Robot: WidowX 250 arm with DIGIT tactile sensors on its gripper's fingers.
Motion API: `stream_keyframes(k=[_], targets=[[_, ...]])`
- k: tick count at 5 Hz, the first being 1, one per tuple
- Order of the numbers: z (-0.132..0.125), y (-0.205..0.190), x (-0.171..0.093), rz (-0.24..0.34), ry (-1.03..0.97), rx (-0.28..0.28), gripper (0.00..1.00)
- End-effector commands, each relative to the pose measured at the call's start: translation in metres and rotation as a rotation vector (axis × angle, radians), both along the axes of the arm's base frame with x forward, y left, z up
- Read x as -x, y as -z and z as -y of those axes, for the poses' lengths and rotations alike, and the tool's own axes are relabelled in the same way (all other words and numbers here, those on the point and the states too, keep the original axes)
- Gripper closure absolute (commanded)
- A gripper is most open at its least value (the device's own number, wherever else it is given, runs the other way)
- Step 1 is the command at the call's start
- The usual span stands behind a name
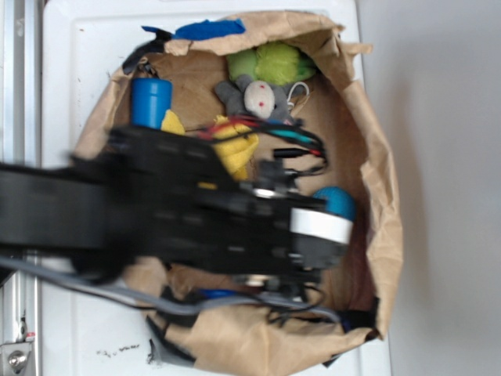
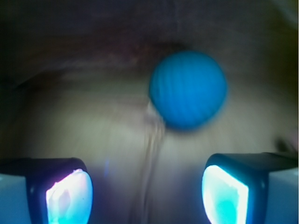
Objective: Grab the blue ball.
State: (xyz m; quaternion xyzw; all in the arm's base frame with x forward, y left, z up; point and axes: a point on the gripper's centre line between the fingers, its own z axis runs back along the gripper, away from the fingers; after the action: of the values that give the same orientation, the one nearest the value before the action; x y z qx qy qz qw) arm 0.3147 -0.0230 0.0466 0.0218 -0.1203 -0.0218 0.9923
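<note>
Item: blue ball, near paper bag's right wall, untouched; my fingers were spread to straddle it.

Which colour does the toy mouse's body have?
Grey, with a pale face; the toy mouse shows best in the exterior view.

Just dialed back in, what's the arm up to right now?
The arm is reaching into the brown paper bag toward the blue ball, which lies by the bag's right wall. In the wrist view the gripper is open, with the ball ahead of the fingers and slightly toward the right one, not yet between them. Nothing is held. The blue cylinder, toy mouse and green plush sit untouched at the far end.
</note>
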Motion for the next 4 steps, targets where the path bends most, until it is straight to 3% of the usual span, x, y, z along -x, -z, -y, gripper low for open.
stream_keyframes(k=[1,2,4], targets=[[-0.0123,-0.0188,-0.0443,0.08,-0.063,0.037,0.0],[-0.0077,-0.0177,-0.0472,0.063,-0.058,0.028,0.0],[-0.0072,-0.0141,-0.0487,0.086,-0.073,-0.006,0.0]])
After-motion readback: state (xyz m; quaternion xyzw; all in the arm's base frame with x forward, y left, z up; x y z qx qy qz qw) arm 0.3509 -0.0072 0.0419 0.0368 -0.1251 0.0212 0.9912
